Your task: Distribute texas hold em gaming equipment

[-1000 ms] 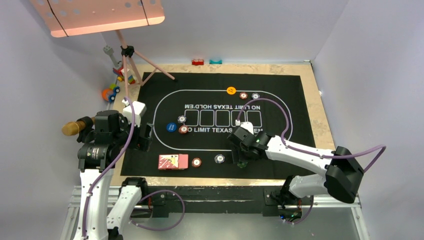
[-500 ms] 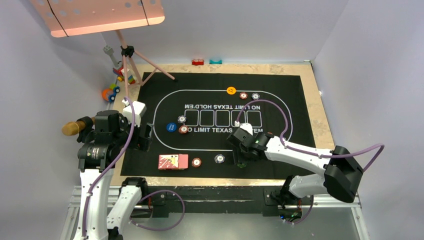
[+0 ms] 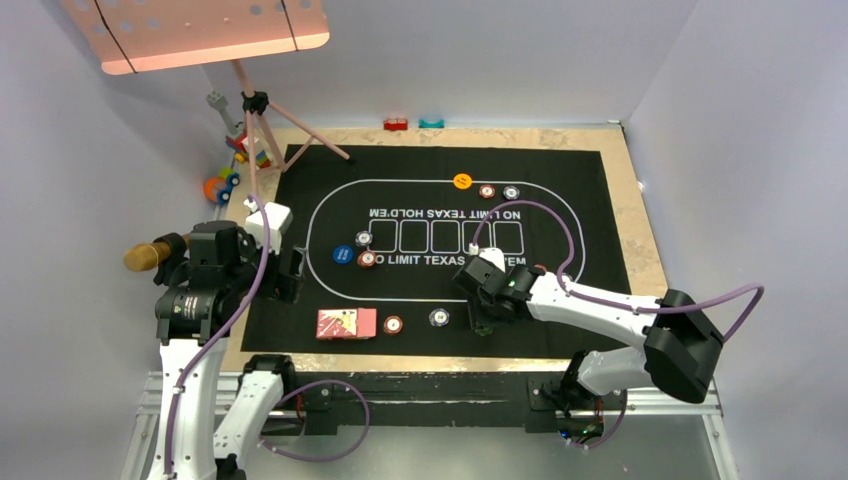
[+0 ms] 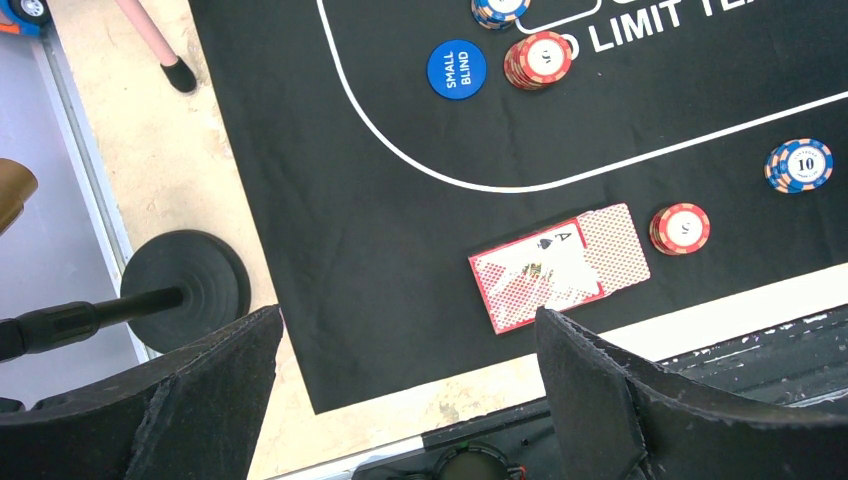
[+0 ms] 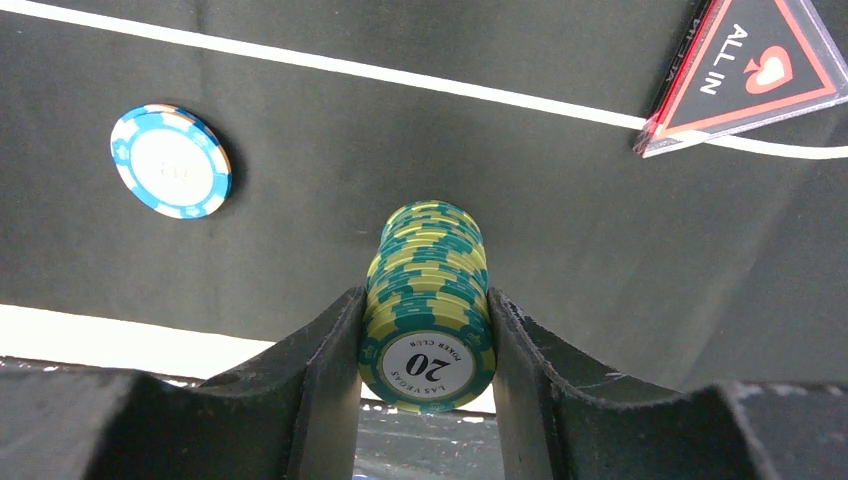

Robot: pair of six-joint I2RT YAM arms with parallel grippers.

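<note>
The green 20 chip stack (image 5: 428,310) is pinched by the right gripper (image 5: 425,345), both fingers touching its sides; next, a clean lift and carry is needed. The left gripper (image 4: 405,400) is held wide apart, empty.

Upright green chip stack (image 5: 428,305) on felt

The right arm's elbow (image 3: 683,352) sits a touch lower and further left than a moment ago, and its purple cable (image 3: 735,305) droops lower. The right gripper (image 5: 427,330) now has both fingers pressed against the green "20" chip stack (image 5: 428,305).
</note>
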